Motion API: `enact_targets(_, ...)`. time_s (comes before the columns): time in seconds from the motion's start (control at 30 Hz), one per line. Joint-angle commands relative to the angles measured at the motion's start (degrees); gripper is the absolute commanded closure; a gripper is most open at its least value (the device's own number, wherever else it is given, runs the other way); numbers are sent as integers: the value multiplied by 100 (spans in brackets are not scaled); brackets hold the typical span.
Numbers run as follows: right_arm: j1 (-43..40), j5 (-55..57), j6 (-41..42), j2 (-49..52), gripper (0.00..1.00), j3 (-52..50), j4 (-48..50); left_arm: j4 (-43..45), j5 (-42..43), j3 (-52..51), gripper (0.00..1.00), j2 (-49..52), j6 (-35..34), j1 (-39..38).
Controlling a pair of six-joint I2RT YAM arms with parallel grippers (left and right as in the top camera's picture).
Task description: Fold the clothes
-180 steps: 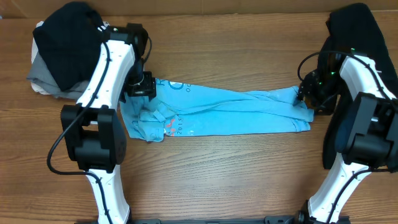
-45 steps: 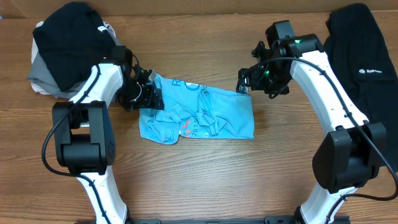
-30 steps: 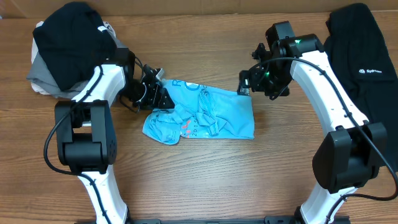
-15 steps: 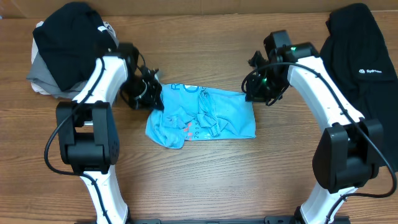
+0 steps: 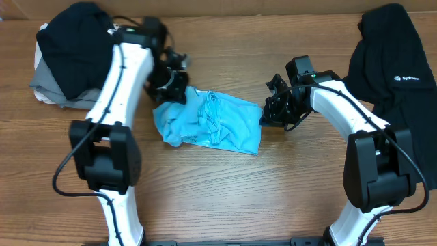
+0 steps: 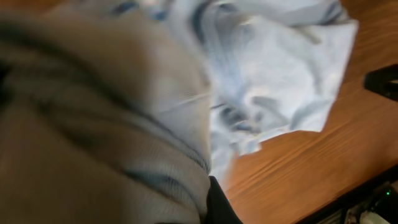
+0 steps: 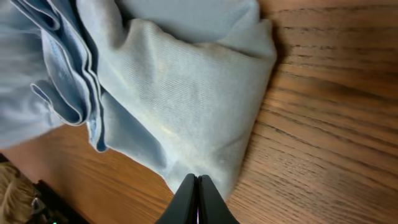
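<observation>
The light-blue T-shirt [image 5: 212, 126] lies bunched in the middle of the wooden table. My left gripper [image 5: 174, 89] is at its upper left corner. In the left wrist view blurred cloth [image 6: 273, 68] presses against the camera and only one dark fingertip [image 6: 217, 204] shows, shut on the shirt. My right gripper [image 5: 271, 113] is at the shirt's right edge. In the right wrist view its fingers [image 7: 198, 186] are pressed together on the pointed corner of the shirt [image 7: 174, 93]. A large black garment [image 5: 392, 61] lies at the far right.
A pile of black cloth [image 5: 72, 44] over grey cloth [image 5: 44, 85] sits at the back left, just behind my left arm. Bare wood [image 5: 225, 198] runs along the front of the table. The table's back edge is close behind both arms.
Both grippers have closed on the shirt. The left arm moved right, toward the middle. The right gripper moved left and toward the front, and the shirt's right edge shifted left.
</observation>
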Motion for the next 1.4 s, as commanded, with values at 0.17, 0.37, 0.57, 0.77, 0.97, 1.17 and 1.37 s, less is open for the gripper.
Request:
enact_targets(0.17,-868,-260,-321,-507,96,953,-944,850,-109,111,96,-138,-968,-1495)
enact_targets(0.37,-1932,-282,-452,-968,96,1965,-1882,1497,-337,109,96,-81,-1515,-2076)
enact_targets(0.57,-2452,-280,-452,-1287,96,2076,-1967,1919,-227,90,96,245,-1784,-2371)
enact_targets(0.77,-2518,-256,-490,-1287,96,2074,-2011,1993,48,87,51,553,-1818,-2677)
enact_targets(0.97,-2518,-227,-490,-1287,75,2074,-1976,2374,140,98,0,568,-1786,-2844)
enact_targets(1.17,-2518,221,-492,-1287,68,2074,-2162,2389,131,1064,0,487,-1947,-2608)
enact_targets(1.37,-2389,219,-494,-1283,67,2050,-2291,1637,125,2570,0,435,-2144,-1818)
